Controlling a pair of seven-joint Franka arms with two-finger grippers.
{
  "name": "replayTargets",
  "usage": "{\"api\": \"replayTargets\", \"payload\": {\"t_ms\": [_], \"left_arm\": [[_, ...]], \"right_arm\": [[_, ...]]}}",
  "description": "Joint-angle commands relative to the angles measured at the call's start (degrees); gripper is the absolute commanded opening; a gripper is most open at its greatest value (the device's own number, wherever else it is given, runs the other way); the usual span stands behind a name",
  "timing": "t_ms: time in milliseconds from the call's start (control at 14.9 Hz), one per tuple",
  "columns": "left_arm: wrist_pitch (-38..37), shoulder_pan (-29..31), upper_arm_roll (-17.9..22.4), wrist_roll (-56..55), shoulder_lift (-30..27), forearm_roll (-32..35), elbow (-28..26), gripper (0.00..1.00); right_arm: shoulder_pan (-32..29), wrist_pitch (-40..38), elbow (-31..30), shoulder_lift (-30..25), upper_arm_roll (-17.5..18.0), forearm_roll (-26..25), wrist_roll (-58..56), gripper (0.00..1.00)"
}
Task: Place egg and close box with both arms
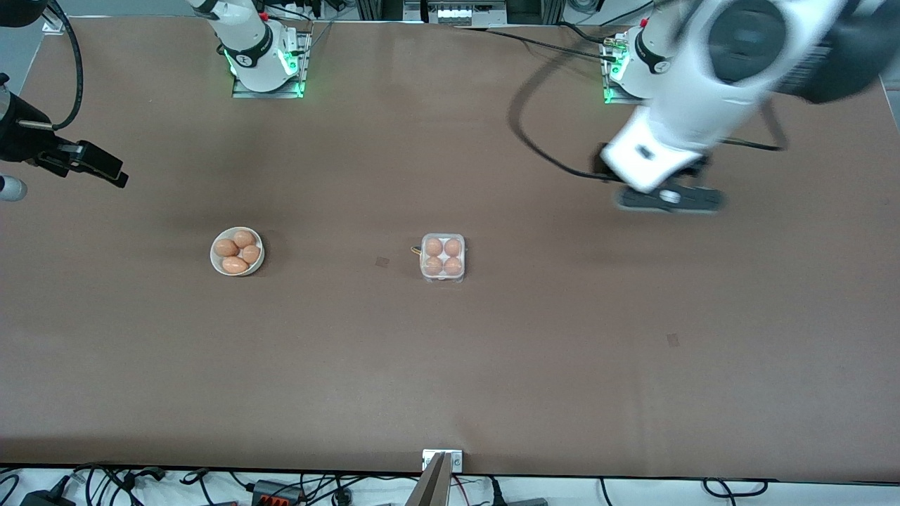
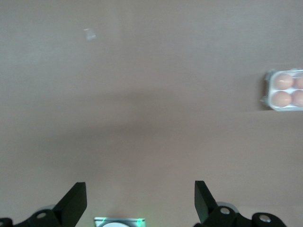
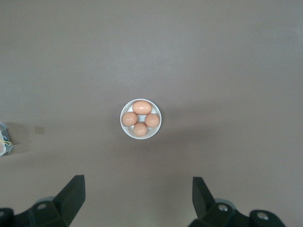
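Observation:
The box (image 1: 442,257) sits mid-table, a small white carton with several brown eggs in its cells; its clear lid looks folded down over them. Part of the box (image 2: 285,90) shows at the edge of the left wrist view. My left gripper (image 1: 668,199) hangs high over bare table toward the left arm's end, well away from the box. Its fingers stand wide apart and hold nothing (image 2: 140,189). My right gripper (image 1: 98,165) waits at the right arm's end of the table, open and empty (image 3: 138,184), high above the white bowl (image 3: 140,118).
The round white bowl (image 1: 238,251) holds several brown eggs, beside the box toward the right arm's end. Both arm bases (image 1: 266,63) (image 1: 622,70) stand along the table's back edge, with a black cable (image 1: 541,140) looping near the left one. A metal bracket (image 1: 443,460) sits at the front edge.

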Motion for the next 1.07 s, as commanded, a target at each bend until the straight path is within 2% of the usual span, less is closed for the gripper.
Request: {"api": "replayTargets", "payload": {"t_ms": [0,134,201,268,335,468,535,669,803,937,1004], "left_arm": [[-5.8,4.9,-0.5,5.4,0.4,-1.6,4.3,1.0],[-6.1,5.5,2.2,9.1,-3.1,-2.6,3.8,1.0],[-6.1,4.6,6.2,12.0,-4.0,-3.2,3.6,1.0],[-5.8,1.9,11.9,16.2,-6.0,-5.5,2.1,1.0],[-4.2,-1.7,18.0,20.0,-8.2,-7.8,-0.7,1.0],[1.4,-6.4,27.5,22.2,-13.3,-10.7,-8.0,1.0],[5.3,-8.1,29.8,21.8,-16.8,-11.6,-12.8,1.0],[10.5,-9.2,31.3,21.3,-22.3,-12.0,-20.9,1.0],[12.6,-12.4,35.1,18.6,-23.3,-12.5,-22.3,1.0],[17.9,-12.5,35.8,17.6,-23.2,-13.2,-22.4,1.0],[17.1,-12.6,35.8,17.6,-23.3,-13.1,-22.5,1.0]], "right_arm": [[0.1,0.2,1.0,0.2,0.2,-0.3,-0.5,1.0],[0.1,0.2,1.1,0.3,0.3,-0.2,-0.6,1.0],[0.0,0.2,1.1,0.3,0.3,-0.2,-0.6,1.0],[0.1,0.2,1.0,0.3,0.3,-0.2,-0.5,1.0],[0.1,0.2,1.0,0.3,0.3,-0.2,-0.5,1.0],[0.1,0.2,1.0,0.6,0.3,-0.2,-0.5,1.0],[0.0,0.2,1.0,0.6,0.3,0.0,-0.5,1.0],[-0.1,0.2,1.0,0.6,0.3,0.1,-0.4,1.0],[0.1,0.2,1.0,0.7,0.3,-0.1,-0.4,1.0],[0.1,0.2,1.0,0.7,0.3,-0.1,-0.4,1.0],[0.1,0.2,1.0,0.6,0.3,-0.1,-0.4,1.0]]}}
